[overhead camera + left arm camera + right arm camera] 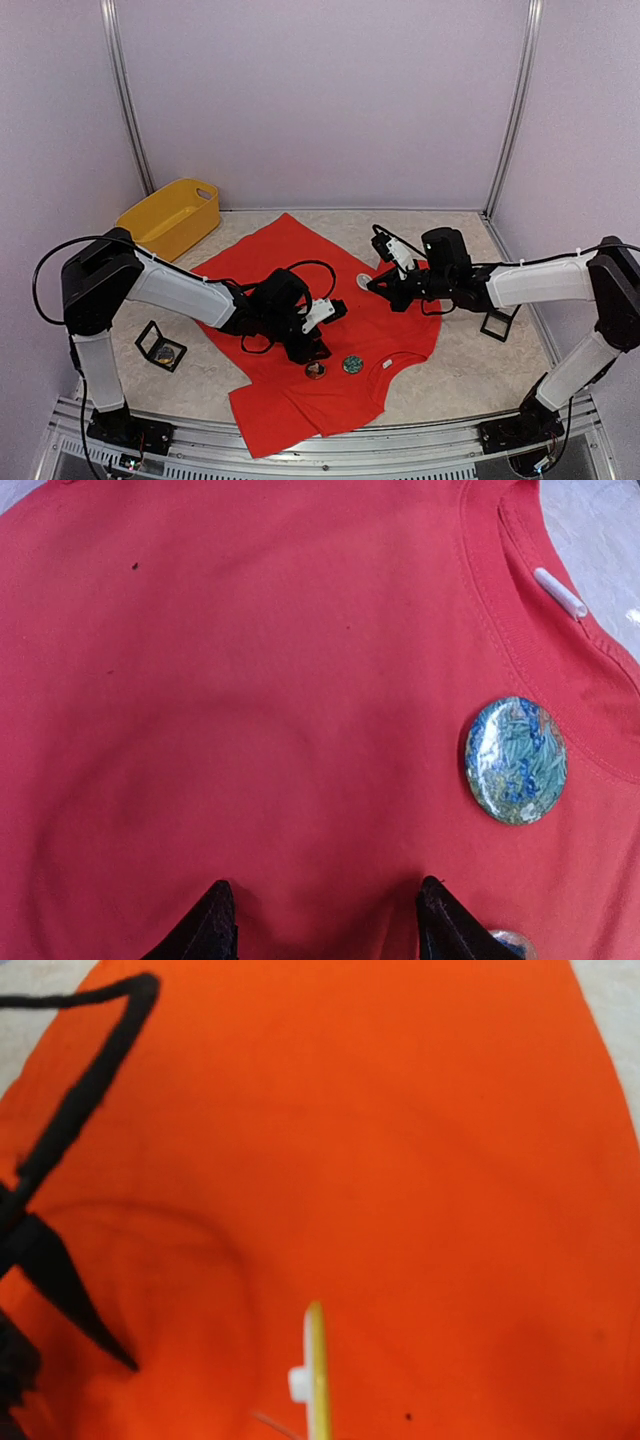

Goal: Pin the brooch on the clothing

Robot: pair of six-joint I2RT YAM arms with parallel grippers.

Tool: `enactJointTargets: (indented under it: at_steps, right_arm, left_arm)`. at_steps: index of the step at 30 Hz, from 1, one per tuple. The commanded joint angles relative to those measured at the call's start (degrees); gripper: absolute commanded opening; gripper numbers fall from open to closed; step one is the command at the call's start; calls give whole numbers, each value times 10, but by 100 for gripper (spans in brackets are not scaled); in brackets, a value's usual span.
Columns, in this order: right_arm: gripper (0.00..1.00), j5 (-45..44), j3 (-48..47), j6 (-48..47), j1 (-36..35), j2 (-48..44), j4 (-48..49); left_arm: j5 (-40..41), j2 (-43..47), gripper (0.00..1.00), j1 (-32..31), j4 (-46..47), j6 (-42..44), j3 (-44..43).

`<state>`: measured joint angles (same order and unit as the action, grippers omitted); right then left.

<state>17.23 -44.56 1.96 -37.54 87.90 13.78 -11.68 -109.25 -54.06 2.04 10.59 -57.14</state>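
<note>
Bringing the brooch [316,1365] to the cloth seems to be the step in hand. The right jaws are closed together, and they appear to clamp this brooch by its rim. In the right wrist view it shows edge-on, a thin yellow disc with a white clasp at its back. It is above the red T-shirt [290,250] and, as far as I can tell, not touching it.

The T-shirt lies spread flat over the middle of the desk [470,380], with its collar turned toward the near edge.

The left jaws stand apart, partly open, and hold nothing. Their fingertips [215,925] are close over bare cloth; whether they touch it I cannot tell. Near them, just below the collar, a green-blue brooch [515,761] rests on the shirt, but whether it is fastened is not visible.

In my judgement, the next move calls for the left jaws to press or pinch the cloth so that it stays tight, while the right arm lowers the pin and pushes it through.
</note>
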Motion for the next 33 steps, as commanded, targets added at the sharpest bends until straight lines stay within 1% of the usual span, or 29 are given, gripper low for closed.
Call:
enactJointTargets:
  at_steps: [1,6,11,13,15,17,18,19,23,24,27,33]
  right_arm:
    - [0,18,-3,-13,6,15,24]
    - [0,25,-2,-13,7,24,31]
    - [0,32,-3,-14,14,32,36]
    - [0,38,-6,-14,15,38,39]
    - [0,44,-6,-14,16,46,43]
    - [0,46,-5,-13,15,52,44]
    - [0,44,-1,-14,15,54,48]
    - [0,42,7,-13,15,54,58]
    - [0,19,69,-48,7,48,146]
    - [0,14,82,-57,3,48,170]
    - [0,4,102,-94,-13,64,224]
    - [0,-54,137,-173,-62,108,351]
  left_arm:
    - [3,-31,56,12,-13,45,-35]
    - [-30,-32,56,28,-13,43,-45]
    - [-9,-23,57,34,-15,63,-46]
    - [-17,-32,57,39,-18,69,-52]
    - [-27,-45,57,37,-46,76,-56]
    - [-29,-52,56,34,-41,78,-44]
    - [-29,-55,51,34,-30,79,-37]
    - [-28,-59,43,34,-17,77,-30]
    - [-51,-59,1,33,5,71,-27]
    - [-58,-53,0,32,17,67,-20]
    - [-74,-25,0,33,58,52,4]
    - [-100,10,0,34,90,31,16]
